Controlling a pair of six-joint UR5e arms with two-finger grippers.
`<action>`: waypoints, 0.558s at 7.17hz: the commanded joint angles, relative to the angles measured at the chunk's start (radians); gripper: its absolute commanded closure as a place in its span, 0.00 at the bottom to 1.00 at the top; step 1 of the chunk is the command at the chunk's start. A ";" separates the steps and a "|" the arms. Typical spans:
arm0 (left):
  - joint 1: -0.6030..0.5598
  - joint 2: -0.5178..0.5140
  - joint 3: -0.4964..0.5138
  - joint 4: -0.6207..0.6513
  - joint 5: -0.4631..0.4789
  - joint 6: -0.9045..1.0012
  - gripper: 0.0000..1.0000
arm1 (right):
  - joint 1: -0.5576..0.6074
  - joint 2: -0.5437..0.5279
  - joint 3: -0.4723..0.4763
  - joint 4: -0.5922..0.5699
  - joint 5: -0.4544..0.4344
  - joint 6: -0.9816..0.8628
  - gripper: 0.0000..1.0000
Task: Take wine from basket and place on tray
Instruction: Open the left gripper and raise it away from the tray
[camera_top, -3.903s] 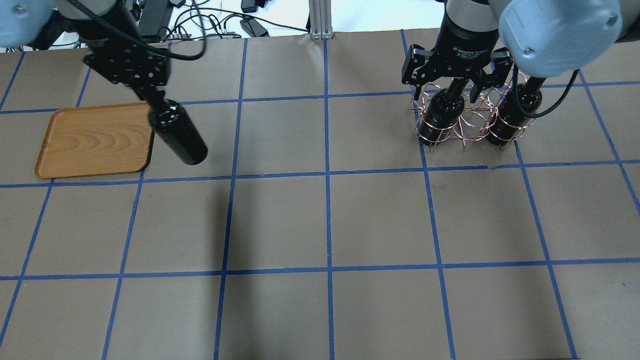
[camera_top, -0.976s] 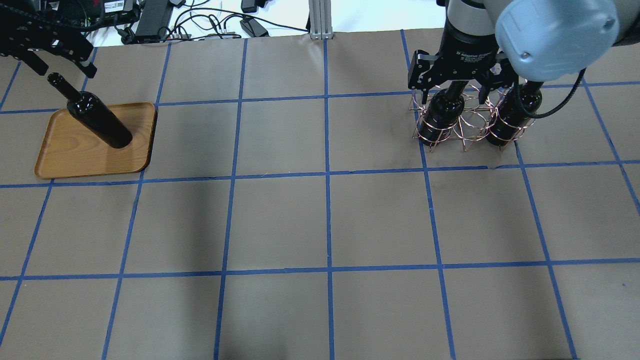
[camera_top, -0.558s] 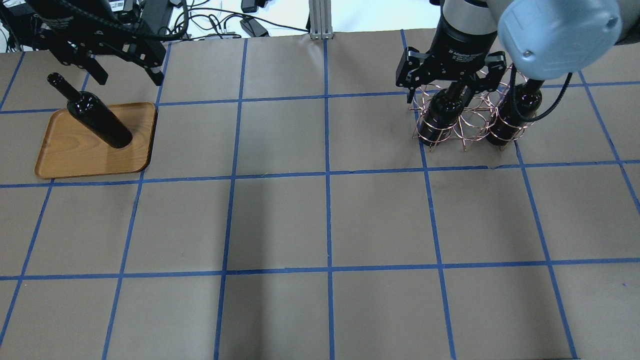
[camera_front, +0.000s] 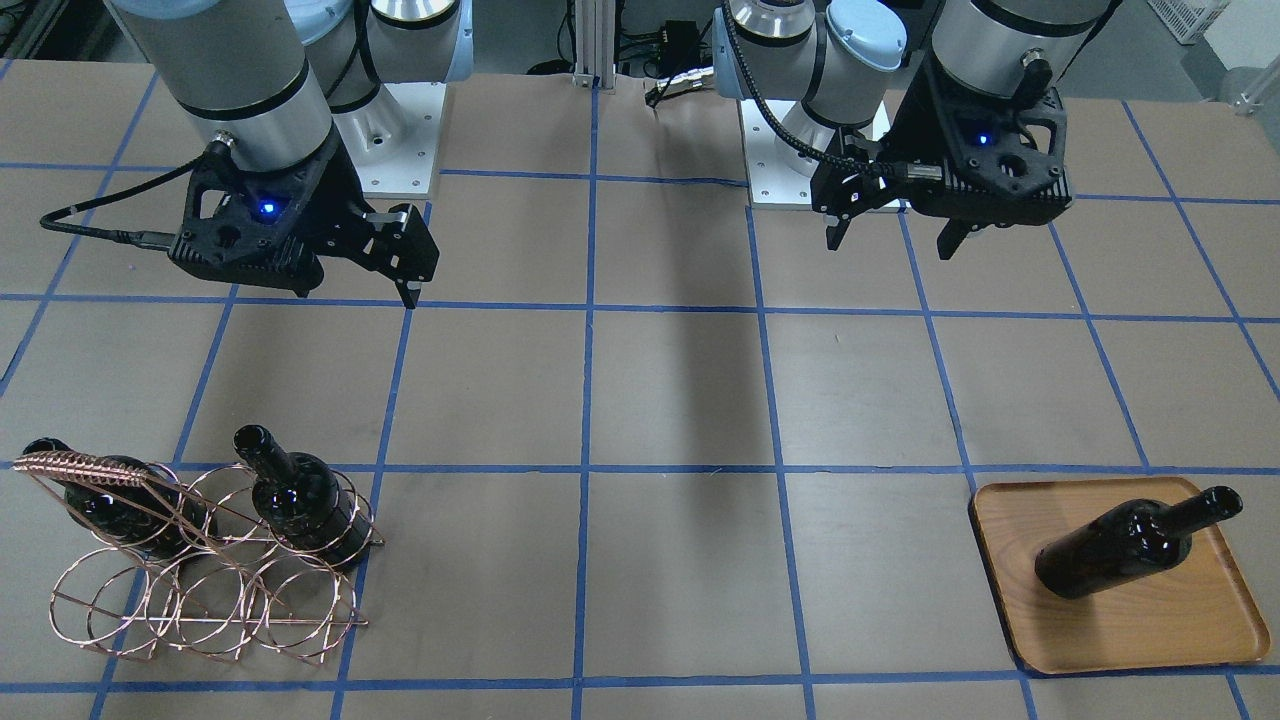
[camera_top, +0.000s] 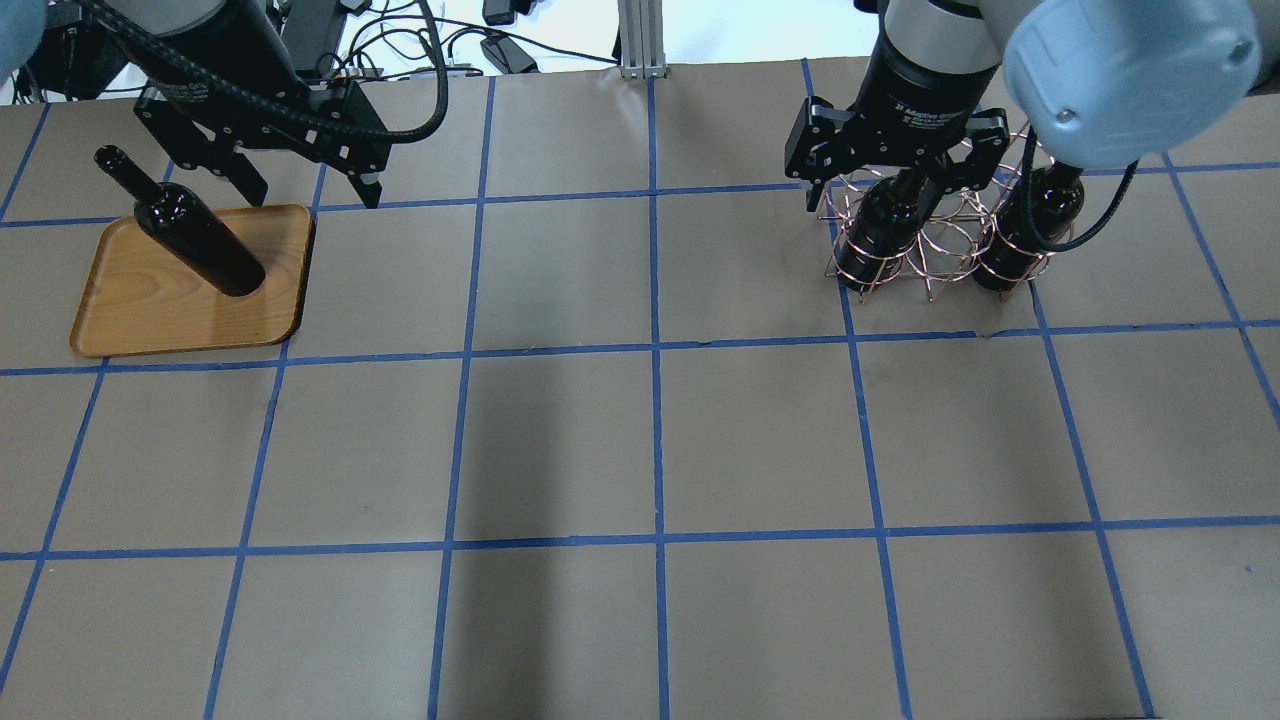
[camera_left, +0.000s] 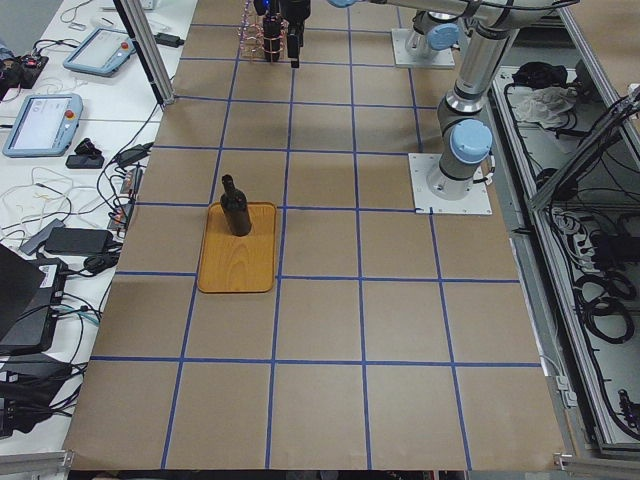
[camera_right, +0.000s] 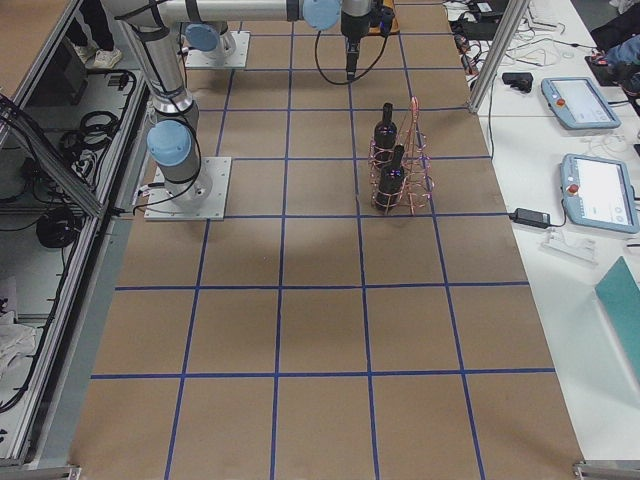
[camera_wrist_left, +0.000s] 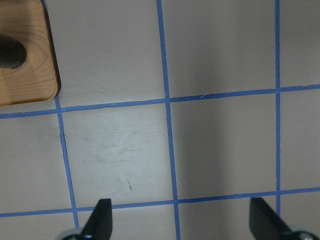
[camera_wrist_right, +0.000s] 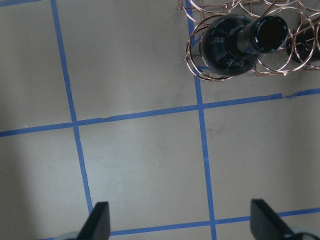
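One wine bottle (camera_top: 195, 240) stands upright on the wooden tray (camera_top: 150, 315) at the far left; it also shows in the front view (camera_front: 1120, 550) on the tray (camera_front: 1150, 630). My left gripper (camera_top: 313, 197) is open and empty, high up, to the right of the tray; the tray's corner (camera_wrist_left: 30, 75) sits at its wrist view's top left. The copper wire basket (camera_top: 935, 255) holds two more bottles (camera_top: 890, 225) (camera_top: 1030, 225) in its end loops. My right gripper (camera_top: 897, 195) is open and empty, raised above the basket; both bottles show in its wrist view, one cut off at the right edge.
The basket's middle loops (camera_front: 200, 600) hold nothing. The table is brown paper with a blue tape grid (camera_top: 655, 345). Cables and devices (camera_top: 400, 45) lie beyond the far edge. Both arm bases (camera_front: 400, 150) stand at the robot's side.
The left gripper let go of the bottle, which now stands on the tray, and has moved right, away from it. The right gripper shifted slightly over the basket, still open.
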 joint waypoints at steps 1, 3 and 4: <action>-0.001 0.003 -0.013 0.037 0.001 0.011 0.03 | 0.000 -0.001 0.007 -0.001 -0.005 0.001 0.00; -0.003 0.003 -0.019 0.069 0.013 0.003 0.03 | -0.001 -0.001 0.007 -0.001 -0.009 -0.002 0.00; -0.003 0.013 -0.019 0.069 0.012 0.001 0.03 | -0.004 -0.001 0.007 -0.001 -0.011 -0.002 0.00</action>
